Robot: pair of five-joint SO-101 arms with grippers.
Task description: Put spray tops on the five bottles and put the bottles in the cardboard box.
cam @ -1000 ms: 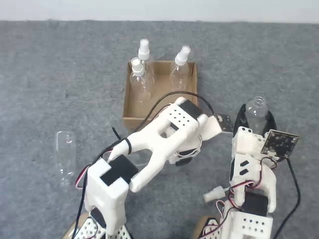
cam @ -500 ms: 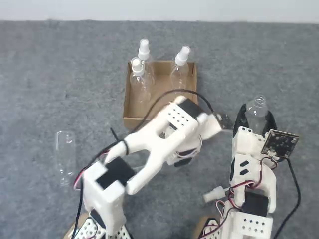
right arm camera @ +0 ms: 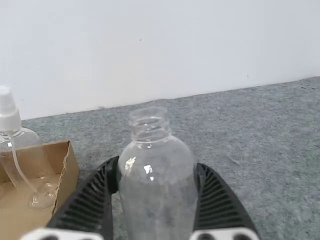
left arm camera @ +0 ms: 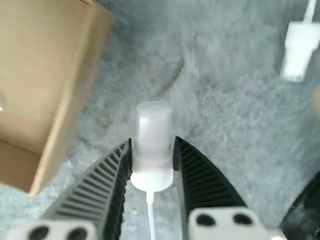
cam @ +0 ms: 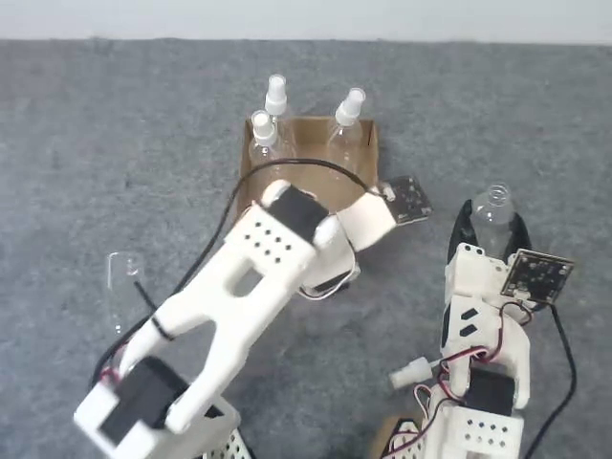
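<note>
Beside the cardboard box: left gripper clamped a spray top; right gripper clasped an uncapped bottle. Capping step, seemingly; next needed tube-to-neck alignment.

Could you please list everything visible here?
cardboard box: 1, brown, far middle
capped bottles: 3, clear, white tops, in the box
open bottle: 1, clear, in right gripper
lying bottle: 1, clear, on carpet, left side
held spray top: 1, white, in left gripper
loose spray top: 1, white, on carpet
carpet: 1, grey, under everything
left gripper: 1, black, near the box
right gripper: 1, black, right of the box
</note>
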